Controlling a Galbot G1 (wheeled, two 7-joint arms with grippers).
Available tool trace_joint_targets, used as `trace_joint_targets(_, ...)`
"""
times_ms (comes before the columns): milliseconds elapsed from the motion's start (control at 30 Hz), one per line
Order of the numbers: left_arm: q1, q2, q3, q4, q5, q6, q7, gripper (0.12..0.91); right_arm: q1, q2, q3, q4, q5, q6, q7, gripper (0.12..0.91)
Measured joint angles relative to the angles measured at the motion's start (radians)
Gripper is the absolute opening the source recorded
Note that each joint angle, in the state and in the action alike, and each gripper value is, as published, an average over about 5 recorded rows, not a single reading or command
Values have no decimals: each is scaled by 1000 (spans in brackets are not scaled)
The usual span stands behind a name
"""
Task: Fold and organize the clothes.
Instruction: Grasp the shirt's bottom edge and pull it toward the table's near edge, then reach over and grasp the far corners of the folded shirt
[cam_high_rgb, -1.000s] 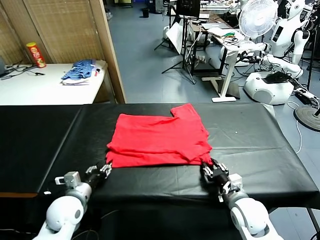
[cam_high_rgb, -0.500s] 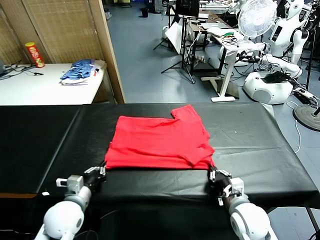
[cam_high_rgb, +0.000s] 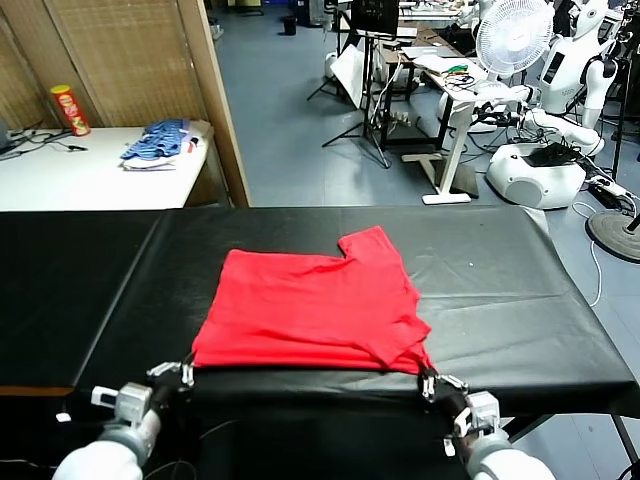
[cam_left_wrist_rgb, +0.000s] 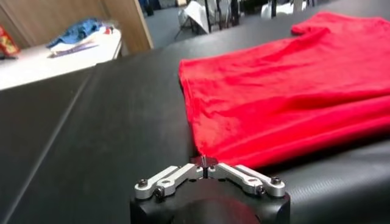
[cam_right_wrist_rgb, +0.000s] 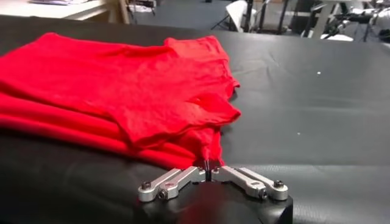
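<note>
The clothes are one bright red T-shirt (cam_high_rgb: 310, 315), folded and lying flat on the black table (cam_high_rgb: 500, 290), plain side up, with one sleeve pointing to the far side. Its near hem reaches almost to the table's front edge. My left gripper (cam_high_rgb: 183, 375) sits at the near left corner of the T-shirt (cam_left_wrist_rgb: 286, 91), fingertips together on the fabric's tip (cam_left_wrist_rgb: 204, 161). At the near right corner my right gripper (cam_high_rgb: 432, 383) has its fingertips shut on a hanging fold of the T-shirt (cam_right_wrist_rgb: 122, 91), seen in the right wrist view (cam_right_wrist_rgb: 207, 164).
A white side table (cam_high_rgb: 90, 180) at the back left carries a blue striped pile (cam_high_rgb: 160, 140) and a red can (cam_high_rgb: 72, 108). A wooden screen (cam_high_rgb: 150, 60) stands behind it. Beyond the black table are a fan (cam_high_rgb: 515, 35), stands and other robots.
Both grippers have drawn back toward the front edge of the table, dragging the T-shirt's near hem toward me. The shirt now lies closer to the front edge.
</note>
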Motion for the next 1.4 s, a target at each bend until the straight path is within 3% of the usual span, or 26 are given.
trace_joint_targets(133, 34, -6, -19, -36, -19, 42, -25, 469, -9, -12, 10, 36, 15, -14, 3, 609)
trace_joint_targets(233, 57, -10, -31, -68, -29, 73, -36, 637, -4, -25, 30, 66, 60, -10, 1, 741)
trace_joint_targets(333, 75, -10, -47, -106, -54, 90, -44, 758, 25, -42, 59, 78, 114, 1, 3, 790)
trace_joint_targets(400, 74, -6, -62, -133, -91, 95, -53, 788, 66, -58, 73, 68, 142, 2, 10, 796)
trace_joint_targets(633, -60, 35, -69, -123, -253, 90, -100, 798, 348, -87, 19, -100, 186, -11, 64, 798)
trace_joint_targets(967, -480, 60, 75, 162, -448, 97, -150, 798, 769, -53, -186, -509, 210, -16, 101, 798)
trace_joint_targets(1133, -660, 42, 174, 339, -470, 102, -150, 798, 904, -13, -256, -678, 259, -39, 123, 798)
trace_joint_targets(1400, -873, 6, 292, 584, -472, 99, -117, 798, 1045, 57, -306, -885, 270, -88, 119, 798)
